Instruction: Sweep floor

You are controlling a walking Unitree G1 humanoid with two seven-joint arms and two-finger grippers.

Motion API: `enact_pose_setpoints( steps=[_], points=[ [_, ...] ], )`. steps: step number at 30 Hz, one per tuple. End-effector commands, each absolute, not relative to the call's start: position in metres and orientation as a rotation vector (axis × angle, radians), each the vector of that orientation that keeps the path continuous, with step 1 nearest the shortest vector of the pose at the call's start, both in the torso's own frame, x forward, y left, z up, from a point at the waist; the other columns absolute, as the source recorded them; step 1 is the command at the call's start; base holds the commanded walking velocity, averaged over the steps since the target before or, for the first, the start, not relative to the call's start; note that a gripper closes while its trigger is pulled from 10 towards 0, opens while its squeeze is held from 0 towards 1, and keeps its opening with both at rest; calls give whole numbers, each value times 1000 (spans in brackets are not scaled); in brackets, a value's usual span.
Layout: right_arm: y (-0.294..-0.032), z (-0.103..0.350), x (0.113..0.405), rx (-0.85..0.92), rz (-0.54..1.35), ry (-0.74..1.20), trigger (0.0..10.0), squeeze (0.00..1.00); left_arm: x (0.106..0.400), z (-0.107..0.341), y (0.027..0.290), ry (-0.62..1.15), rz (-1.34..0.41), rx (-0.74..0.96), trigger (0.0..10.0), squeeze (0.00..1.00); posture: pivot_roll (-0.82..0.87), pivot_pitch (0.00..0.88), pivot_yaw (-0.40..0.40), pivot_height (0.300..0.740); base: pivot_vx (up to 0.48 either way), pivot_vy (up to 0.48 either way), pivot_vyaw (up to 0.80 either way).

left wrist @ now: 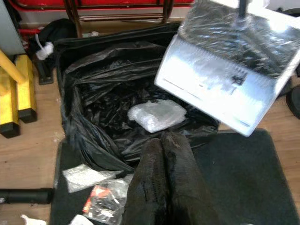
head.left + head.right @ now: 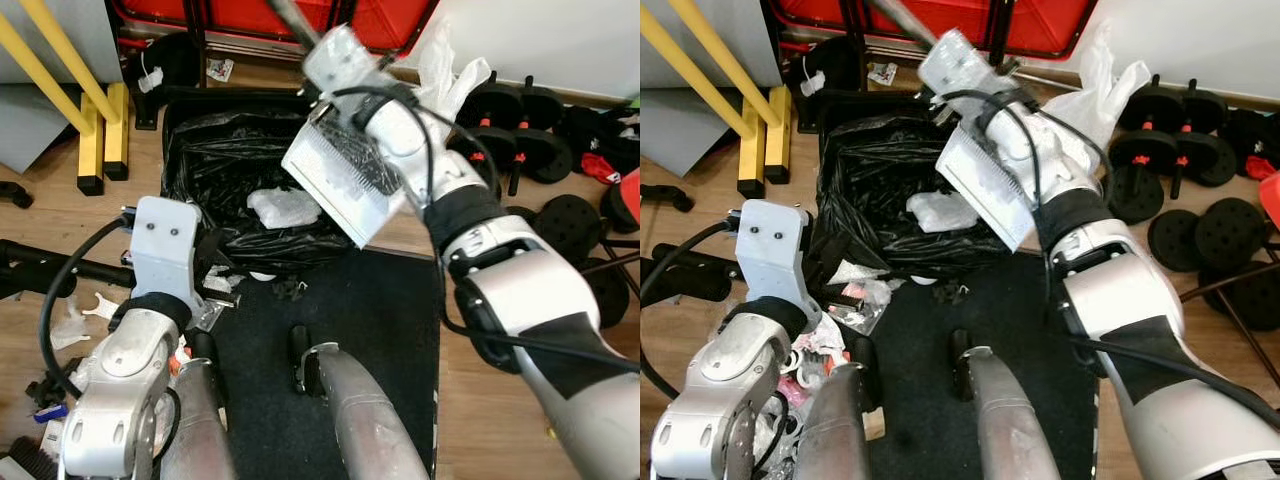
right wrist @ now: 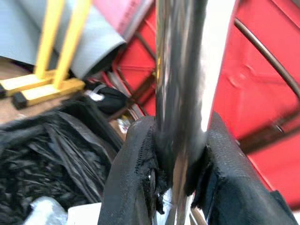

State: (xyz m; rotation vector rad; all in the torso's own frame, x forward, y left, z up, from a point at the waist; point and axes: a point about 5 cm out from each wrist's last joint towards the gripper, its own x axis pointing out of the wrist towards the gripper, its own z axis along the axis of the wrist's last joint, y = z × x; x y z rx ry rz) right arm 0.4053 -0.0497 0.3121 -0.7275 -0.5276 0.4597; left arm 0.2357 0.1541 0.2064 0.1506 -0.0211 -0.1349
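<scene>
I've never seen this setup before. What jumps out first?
The right gripper holds a shiny metal handle, tipping a white dustpan over a bin lined with a black bag. A clear plastic wad lies inside, and the left gripper hangs near scraps beside the bin.

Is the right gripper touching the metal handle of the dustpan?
Touching. In the right wrist view the right gripper has its two black fingers pressed on both sides of the shiny metal handle, with no gap between them.

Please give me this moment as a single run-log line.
right gripper: shut on dustpan handle | dustpan: tipped over black bin bag | left gripper: shut, at bag's near edge | litter: on mat
</scene>
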Motion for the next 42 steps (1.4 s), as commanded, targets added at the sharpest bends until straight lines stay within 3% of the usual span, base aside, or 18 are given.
enact_pose_setpoints(
  steps=[1,4,7,11,16,31,42],
  points=[
    [-38,335,396,-777,481,-670,10000,0,230,202,147,3,-156,135,10000,0,-92,469,-185,740,0,0,0],
    [-33,335,394,-822,497,-688,10000,0,229,202,144,6,-165,131,10000,0,-91,474,-190,740,0,0,0],
    [-9,331,388,-1254,518,-794,10000,0,218,200,138,20,-192,161,10000,0,-95,494,-198,740,0,0,0],
    [-5,331,389,-1351,481,-821,10000,0,214,200,137,21,-195,172,10000,0,-93,504,-213,740,0,0,0],
    [-14,344,395,-1207,379,-787,10000,0,210,203,136,16,-179,154,10000,0,-93,519,-228,740,0,0,0],
    [-15,346,398,-1084,343,-736,10000,0,207,204,136,21,-181,158,10000,0,-84,527,-224,740,0,0,0],
    [-41,356,406,-952,231,-683,10000,0,207,204,136,23,-180,161,10000,0,-78,526,-216,740,0,0,0]
  ],
)
